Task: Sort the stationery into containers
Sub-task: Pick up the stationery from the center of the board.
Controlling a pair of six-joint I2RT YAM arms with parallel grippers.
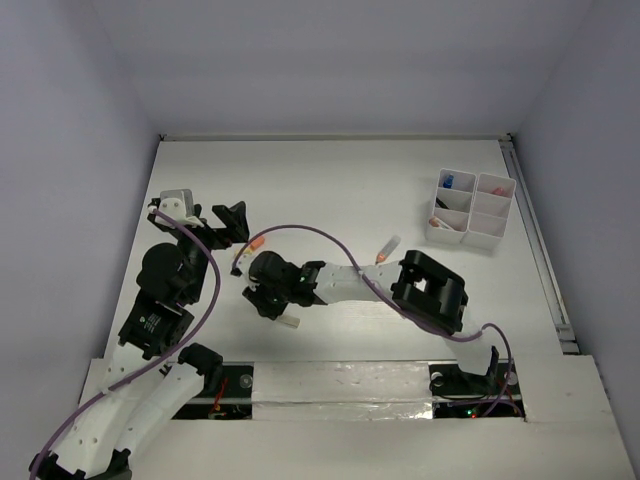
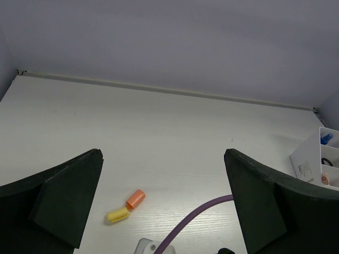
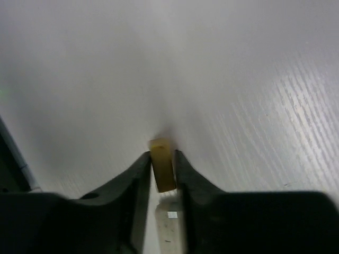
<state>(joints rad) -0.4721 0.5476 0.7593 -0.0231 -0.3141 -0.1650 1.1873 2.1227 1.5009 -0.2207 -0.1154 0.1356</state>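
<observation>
Right jaws: clenched on a pale marker with a yellow end (image 3: 162,168), one finger flat against each long side.
Marker position: lying flat between the fingertips, its far end reaching past them. Whether it touches the counter (image 1: 350,180) cannot be told.
Right arm (image 1: 345,285): reaches leftward from its base at the near right. Its wrist is low over the near-left middle of the counter.
Left jaws: released and spread wide, nothing between them, raised over the left part of the counter.
Orange marker (image 2: 135,198): stubby, lying on the counter ahead of the left jaws. In the top view (image 1: 257,243) it is just beside the right wrist.
Yellow marker (image 2: 117,214): stubby, lying beside the orange one. Their ends meet or nearly meet in a shallow angle.
Purple cable (image 1: 300,232): arcs over the counter from the right upper arm to the right wrist and passes near the two markers.
Pale marker with orange end (image 1: 387,248): lies tilted on the counter, just beside the right arm's elbow.
Organizer tray (image 1: 487,240): white with several compartments, at the far right of the counter, well apart from both jaws. It also shows at the right edge of the left wrist view (image 2: 310,161).
Blue item (image 1: 452,182): in the tray's far left compartment.
Pinkish-orange item (image 1: 437,222): at the tray's left side, its end past the rim. Which compartment holds it is unclear.
</observation>
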